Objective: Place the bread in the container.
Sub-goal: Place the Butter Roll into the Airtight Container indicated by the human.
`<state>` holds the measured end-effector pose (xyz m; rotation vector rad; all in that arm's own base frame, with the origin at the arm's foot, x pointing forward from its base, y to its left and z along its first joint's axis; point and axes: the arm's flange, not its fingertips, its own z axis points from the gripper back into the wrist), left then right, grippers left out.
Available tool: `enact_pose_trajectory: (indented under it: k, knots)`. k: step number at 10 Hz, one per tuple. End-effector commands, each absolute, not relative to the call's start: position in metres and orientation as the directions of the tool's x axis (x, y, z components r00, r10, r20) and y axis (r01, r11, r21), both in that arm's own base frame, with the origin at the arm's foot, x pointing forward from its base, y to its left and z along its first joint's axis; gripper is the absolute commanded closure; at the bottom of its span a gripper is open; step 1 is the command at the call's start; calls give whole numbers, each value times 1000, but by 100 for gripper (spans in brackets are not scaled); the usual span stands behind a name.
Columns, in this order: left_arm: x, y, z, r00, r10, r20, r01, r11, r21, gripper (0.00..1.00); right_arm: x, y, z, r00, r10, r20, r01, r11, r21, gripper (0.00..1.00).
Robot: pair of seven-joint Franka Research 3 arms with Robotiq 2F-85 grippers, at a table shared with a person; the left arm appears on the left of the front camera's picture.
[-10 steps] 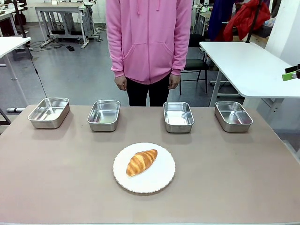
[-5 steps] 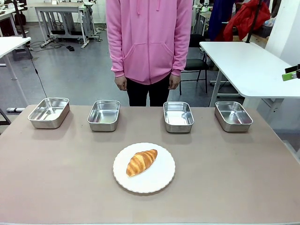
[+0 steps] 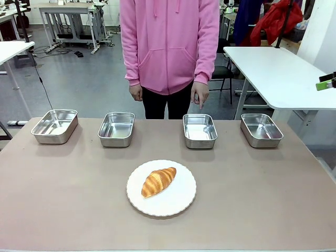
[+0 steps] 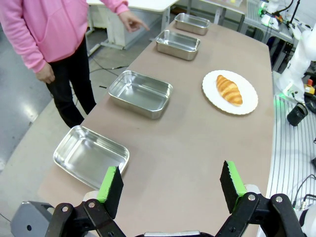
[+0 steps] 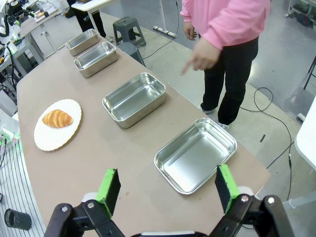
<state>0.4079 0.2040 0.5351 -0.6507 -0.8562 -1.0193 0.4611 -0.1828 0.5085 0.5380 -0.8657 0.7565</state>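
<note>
I'm seeing bread (image 3: 158, 181) lying on white plate (image 3: 181, 202) mid-table, well apart from both grippers. Left gripper (image 4: 170, 173) and right gripper (image 5: 166, 173) are hanging with fingers spread wide, gripping nothing. Person's hand (image 3: 199, 96) is pointing (finger down toward container (image 3: 199, 129), third from left).

Plate (image 3: 181, 202), table (image 3: 273, 199), person in a pink hoodie (image 3: 168, 42)
The white scalloped plate lies mid-table; the person stands at the table's far edge, beside a white table (image 3: 278, 73).
</note>
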Motion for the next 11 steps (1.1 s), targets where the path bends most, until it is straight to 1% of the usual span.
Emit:
enact_pose_trajectory:
  k: [1, 11]
  knots:
    - [407, 206, 535, 249, -458, 854, 920, 388, -60, 0, 461, -181, 508, 421, 365, 830, -771, 626, 116, 0]
    - [407, 206, 535, 249, -458, 854, 920, 388, -60, 0, 461, -181, 508, 421, 365, 830, -771, 626, 116, 0]
